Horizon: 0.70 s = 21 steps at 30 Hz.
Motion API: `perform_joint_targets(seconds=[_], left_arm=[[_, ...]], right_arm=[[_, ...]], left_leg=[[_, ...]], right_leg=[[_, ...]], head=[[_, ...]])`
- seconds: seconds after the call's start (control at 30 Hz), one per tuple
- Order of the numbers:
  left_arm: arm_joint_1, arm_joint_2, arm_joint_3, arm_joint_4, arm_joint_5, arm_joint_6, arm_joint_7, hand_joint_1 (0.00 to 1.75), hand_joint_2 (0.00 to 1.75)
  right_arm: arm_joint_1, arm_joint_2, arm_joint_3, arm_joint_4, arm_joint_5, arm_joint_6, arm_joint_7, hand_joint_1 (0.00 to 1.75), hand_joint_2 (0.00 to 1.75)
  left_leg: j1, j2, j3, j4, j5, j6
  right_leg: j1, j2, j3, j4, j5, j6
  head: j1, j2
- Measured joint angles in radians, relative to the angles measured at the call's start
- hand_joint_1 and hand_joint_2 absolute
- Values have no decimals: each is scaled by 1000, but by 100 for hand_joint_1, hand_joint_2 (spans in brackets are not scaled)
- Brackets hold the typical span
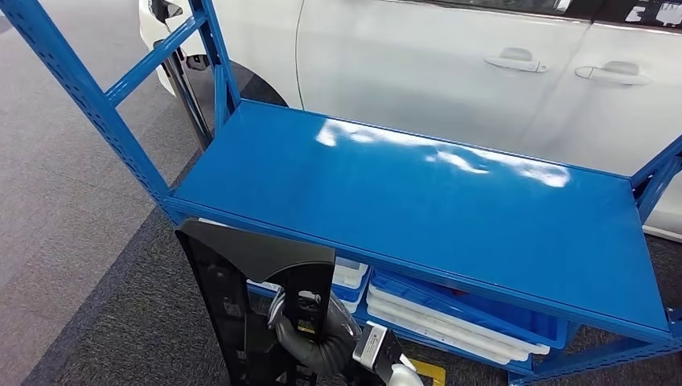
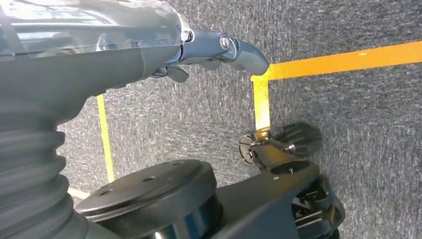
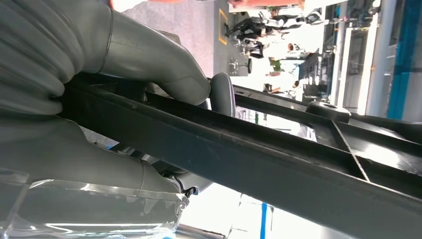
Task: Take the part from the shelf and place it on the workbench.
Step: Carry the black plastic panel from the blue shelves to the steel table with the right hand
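The right hand gripped the black part, held upright just in front of the blue workbench; the part's lower end was cut off from sight. A label on the right wrist was too small to read. The left hand hung over carpet, fingers apart, holding nothing.

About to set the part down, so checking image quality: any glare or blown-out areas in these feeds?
Head view: white glare streaks across the glossy blue metal shelf top; the black plastic trim part in the right hand reads clearly. Right wrist view: background overexposed behind the part. Left wrist view: even light, left hand sharp.
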Motion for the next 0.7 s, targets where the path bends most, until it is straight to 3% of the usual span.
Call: perform_joint_targets(seconds=[0.1, 0.13, 0.2, 0.27, 0.3, 0.33, 0.37, 0.43, 0.5, 0.6, 0.63, 0.67, 0.7], left_arm=[[0, 0, 0, 0, -1, -2, 0, 0, 175], [1, 0, 0, 0, -1, -3, 0, 0, 175], [1, 0, 0, 0, -2, -4, 0, 0, 175], [1, 0, 0, 0, -3, -4, 0, 0, 175], [1, 0, 0, 0, -4, -5, 0, 0, 175], [1, 0, 0, 0, -4, -5, 0, 0, 175], [1, 0, 0, 0, -5, -5, 0, 0, 175], [-2, 0, 0, 0, -5, -6, -1, 0, 175], [-7, 0, 0, 0, -5, -8, -2, 0, 175], [-6, -1, 0, 0, -6, -10, -4, 0, 175], [-6, -2, 0, 0, -6, -12, -4, 0, 175], [-7, -2, 0, 0, -7, -13, -5, 0, 175], [-8, -3, 0, 0, -8, -14, -5, 0, 175]], right_arm=[[6, 0, -2, -5, 3, 0, 0, 136, 175], [8, 0, -3, -7, 4, 1, 0, 136, 175], [10, 0, -3, -12, 5, 3, 0, 136, 175], [15, 0, -3, -16, 6, 4, 0, 136, 175], [18, 0, -4, -17, 7, 4, 0, 136, 175], [21, 0, -4, -18, 7, 4, 0, 136, 175], [23, 0, -4, -19, 7, 4, 0, 136, 175], [25, 0, -4, -22, 7, 5, 0, 136, 175], [27, 0, -5, -27, 8, 5, 0, 136, 175], [31, -1, -6, -29, 8, 5, 0, 136, 175], [33, -1, -7, -30, 8, 5, 0, 136, 175], [36, -2, -9, -31, 8, 5, -1, 136, 175], [38, -3, -10, -32, 8, 5, -1, 136, 175]], left_leg=[[1, 0, -8, 2, 4, -19], [1, 1, -13, 14, -10, -24], [5, 1, -43, 95, -80, -34], [8, 1, -82, 224, -161, -41], [8, 1, -88, 266, -183, -42], [8, 1, -76, 269, -184, -42], [8, 1, -43, 232, -169, -41], [7, 2, 60, 81, -126, -33], [1, 1, 116, -19, -100, -21], [-5, 1, 106, -30, -76, -3], [-3, 3, 98, -32, -63, 4], [-1, 5, 86, -36, -49, 11], [2, 7, 71, -38, -34, 17]], right_leg=[[1, 0, -9, -7, 14, -16], [-1, -2, -13, -11, 21, -23], [-4, -5, -27, -15, 35, -34], [-2, -7, -46, -14, 49, -37], [-1, -8, -57, -13, 57, -37], [-1, -8, -68, -11, 65, -36], [-1, -8, -78, -10, 72, -34], [0, -7, -94, -8, 89, -28], [1, -7, -102, -9, 105, -17], [-2, -8, -104, -19, 129, 2], [-3, -6, -110, -15, 119, 7], [-4, -4, -121, 8, 87, 11], [-5, -3, -137, 52, 37, 15]], head=[[0, 0], [0, 0], [0, 0], [0, 0], [0, 0], [0, 0], [0, 0], [0, 0], [0, 0], [0, 0], [0, 0], [0, 0], [0, 0]])
